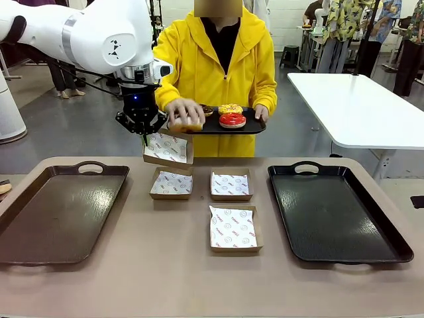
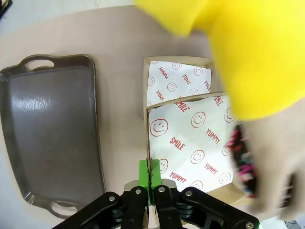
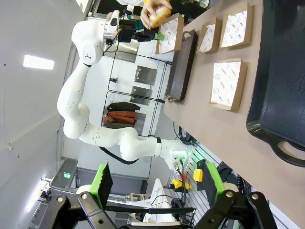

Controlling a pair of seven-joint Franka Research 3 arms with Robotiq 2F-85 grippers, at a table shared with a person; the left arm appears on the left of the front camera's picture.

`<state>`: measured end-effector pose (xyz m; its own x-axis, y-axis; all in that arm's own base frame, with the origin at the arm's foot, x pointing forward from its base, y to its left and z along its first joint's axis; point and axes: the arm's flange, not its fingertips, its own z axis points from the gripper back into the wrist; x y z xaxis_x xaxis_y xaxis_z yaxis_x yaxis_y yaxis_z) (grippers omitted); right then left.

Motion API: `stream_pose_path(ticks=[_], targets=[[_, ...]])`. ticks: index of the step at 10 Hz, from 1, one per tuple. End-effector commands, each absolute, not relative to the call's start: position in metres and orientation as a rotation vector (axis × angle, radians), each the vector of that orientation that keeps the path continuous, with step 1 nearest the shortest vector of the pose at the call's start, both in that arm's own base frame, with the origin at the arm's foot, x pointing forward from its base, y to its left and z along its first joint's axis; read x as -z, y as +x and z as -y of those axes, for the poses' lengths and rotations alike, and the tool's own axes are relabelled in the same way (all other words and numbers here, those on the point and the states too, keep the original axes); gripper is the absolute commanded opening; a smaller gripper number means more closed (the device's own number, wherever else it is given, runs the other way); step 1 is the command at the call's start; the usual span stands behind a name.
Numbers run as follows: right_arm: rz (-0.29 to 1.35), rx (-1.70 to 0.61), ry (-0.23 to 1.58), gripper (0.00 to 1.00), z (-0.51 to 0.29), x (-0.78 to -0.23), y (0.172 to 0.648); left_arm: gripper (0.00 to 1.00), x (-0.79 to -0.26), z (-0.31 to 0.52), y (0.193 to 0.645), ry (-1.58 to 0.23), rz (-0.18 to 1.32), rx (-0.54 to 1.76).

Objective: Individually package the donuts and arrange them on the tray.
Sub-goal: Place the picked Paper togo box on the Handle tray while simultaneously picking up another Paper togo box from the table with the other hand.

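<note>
The person's hand (image 1: 184, 111) lowers a donut (image 1: 187, 122) toward the paper-lined box (image 1: 167, 150), which my left gripper (image 1: 144, 137) pinches by one wall, raised above the table (image 1: 199, 285). A red donut (image 1: 232, 120), a yellow donut (image 1: 230, 108) and a dark donut (image 1: 207, 110) sit on the small tray (image 1: 255, 128) the person carries.

I judge this to be the first packing. Next I must keep the box level until the donut settles, then carry it to a tray.

My right gripper (image 3: 157, 181) hangs spread wide, holding nothing. Three more boxes (image 1: 231, 185) lie between the brown tray (image 1: 59, 212) and the black tray (image 1: 331, 212). Beyond are a grey floor and a white side table (image 1: 358, 106).
</note>
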<state>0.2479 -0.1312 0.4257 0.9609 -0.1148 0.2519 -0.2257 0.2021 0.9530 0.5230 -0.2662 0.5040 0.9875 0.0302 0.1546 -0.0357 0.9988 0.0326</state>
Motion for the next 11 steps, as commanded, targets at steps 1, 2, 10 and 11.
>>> stream_pose_path(ticks=[1, 2, 10, 11], targets=[[0.306, -0.086, 1.389, 1.0, 0.1309, -0.4275, 0.2484, 0.0, -0.5053, 0.2638, 0.5183, 0.039, 0.156, -0.033], [0.306, -0.086, 1.389, 1.0, 0.1309, -0.4275, 0.2484, 0.0, -0.5053, 0.2638, 0.5183, 0.039, 0.156, -0.033], [0.306, -0.086, 1.389, 1.0, 0.1309, -0.4275, 0.2484, 0.0, -0.5053, 0.2638, 0.5183, 0.039, 0.156, -0.033], [0.306, -0.086, 1.389, 1.0, 0.1309, -0.4275, 0.2484, 0.0, -0.5053, 0.2638, 0.5183, 0.039, 0.156, -0.033]])
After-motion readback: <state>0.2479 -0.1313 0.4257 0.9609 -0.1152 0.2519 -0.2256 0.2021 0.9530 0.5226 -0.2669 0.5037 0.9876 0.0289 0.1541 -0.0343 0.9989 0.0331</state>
